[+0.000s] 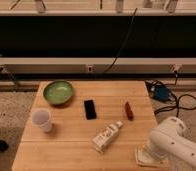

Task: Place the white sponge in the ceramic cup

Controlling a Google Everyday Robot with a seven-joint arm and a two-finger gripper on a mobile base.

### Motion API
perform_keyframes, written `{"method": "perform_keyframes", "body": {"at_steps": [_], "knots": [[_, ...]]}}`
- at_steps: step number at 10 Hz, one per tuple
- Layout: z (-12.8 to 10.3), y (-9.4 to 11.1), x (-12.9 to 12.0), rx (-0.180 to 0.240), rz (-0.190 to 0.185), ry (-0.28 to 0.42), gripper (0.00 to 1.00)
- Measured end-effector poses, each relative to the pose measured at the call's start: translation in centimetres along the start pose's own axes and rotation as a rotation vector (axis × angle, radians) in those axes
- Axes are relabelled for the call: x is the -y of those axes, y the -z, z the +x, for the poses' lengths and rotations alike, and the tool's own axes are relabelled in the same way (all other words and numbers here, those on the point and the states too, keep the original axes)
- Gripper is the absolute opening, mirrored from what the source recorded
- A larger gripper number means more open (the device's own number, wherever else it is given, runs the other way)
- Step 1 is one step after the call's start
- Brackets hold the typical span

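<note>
The ceramic cup (42, 120) stands upright near the left edge of the wooden table (71, 145). The white sponge (142, 158) lies flat at the table's front right corner, mostly covered by my arm. My gripper (150, 153) is low over the sponge at that corner, hidden behind the white arm (177, 144) that reaches in from the right.
A wide green bowl (58, 92) sits at the back left. A black phone-like slab (90, 109) lies in the middle, a small red-brown object (128, 110) to its right, and a white capped carton (106, 137) lies on its side in front. Cables and a blue box (161, 93) lie on the floor to the right.
</note>
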Motion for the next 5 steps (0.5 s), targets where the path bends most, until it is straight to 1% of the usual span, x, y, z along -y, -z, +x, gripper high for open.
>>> {"method": "perform_keyframes", "body": {"at_steps": [2,5], "knots": [[0.32,-0.24,-0.11,0.0,-0.001,-0.009,0.8],[0.81,-0.9,-0.47,0.014,-0.01,-0.032,0.8]]}}
